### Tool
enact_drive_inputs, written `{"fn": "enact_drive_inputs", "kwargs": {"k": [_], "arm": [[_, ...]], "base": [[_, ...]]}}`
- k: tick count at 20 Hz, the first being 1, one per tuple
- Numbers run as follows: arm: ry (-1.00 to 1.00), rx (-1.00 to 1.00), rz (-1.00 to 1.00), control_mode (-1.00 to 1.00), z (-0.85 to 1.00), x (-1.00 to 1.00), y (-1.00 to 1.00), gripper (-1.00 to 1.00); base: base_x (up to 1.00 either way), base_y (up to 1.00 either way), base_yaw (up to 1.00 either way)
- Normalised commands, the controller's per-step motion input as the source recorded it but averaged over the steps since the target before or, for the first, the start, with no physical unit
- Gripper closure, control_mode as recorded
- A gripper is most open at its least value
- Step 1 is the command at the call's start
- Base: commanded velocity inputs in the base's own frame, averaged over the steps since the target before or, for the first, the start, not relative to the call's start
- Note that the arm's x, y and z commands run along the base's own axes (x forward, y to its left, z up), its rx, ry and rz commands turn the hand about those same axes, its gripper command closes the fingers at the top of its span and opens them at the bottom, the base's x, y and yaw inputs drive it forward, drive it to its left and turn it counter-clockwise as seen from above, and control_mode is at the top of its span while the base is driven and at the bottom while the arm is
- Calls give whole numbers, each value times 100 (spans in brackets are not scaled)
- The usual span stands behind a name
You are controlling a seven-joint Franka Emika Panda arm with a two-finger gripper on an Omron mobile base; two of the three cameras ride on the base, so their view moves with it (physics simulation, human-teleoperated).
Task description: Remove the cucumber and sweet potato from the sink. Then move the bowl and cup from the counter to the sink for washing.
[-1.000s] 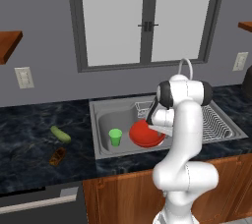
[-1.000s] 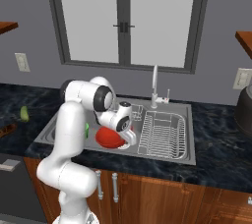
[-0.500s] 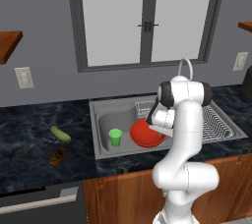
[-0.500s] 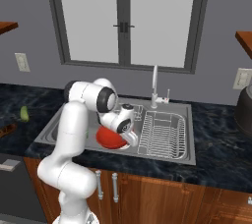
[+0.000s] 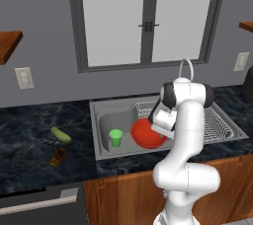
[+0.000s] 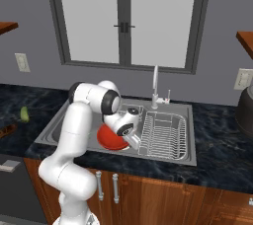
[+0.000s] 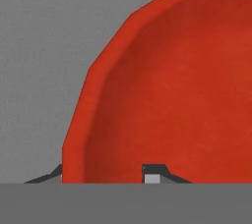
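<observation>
Kitchen wall with a window [image 5: 148, 19] above a dark marbled counter [image 5: 29, 145]. At centre frame the grey steel sink [image 5: 106, 118] holds the wire dish rack [image 6: 165, 132] on its right, and the curved faucet [image 6: 155, 86] rises behind. The plain red bowl [image 5: 146, 135] lies in the basin beside the bright green cup [image 5: 116, 137]. The gripper [image 7: 106, 174] straddles the bowl's rim, one fingertip [image 7: 153, 173] inside; jaws parted, grip uncertain. At left frame lie the pale cucumber [image 5: 61, 134] and brown sweet potato [image 5: 58, 156].
</observation>
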Motion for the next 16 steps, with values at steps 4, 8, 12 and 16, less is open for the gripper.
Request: {"fn": "enact_drive_inputs", "kwargs": {"k": [4,8,12,16], "arm": [[-6,0,0,-100,-14,7,8,100],[-6,0,0,-100,-13,8,12,100],[-4,0,0,-100,-11,11,14,100],[-1,0,-1,-100,-12,12,15,100]], "base": [[0,0,0],[0,0,0],[0,0,0],[0,0,0]]}}
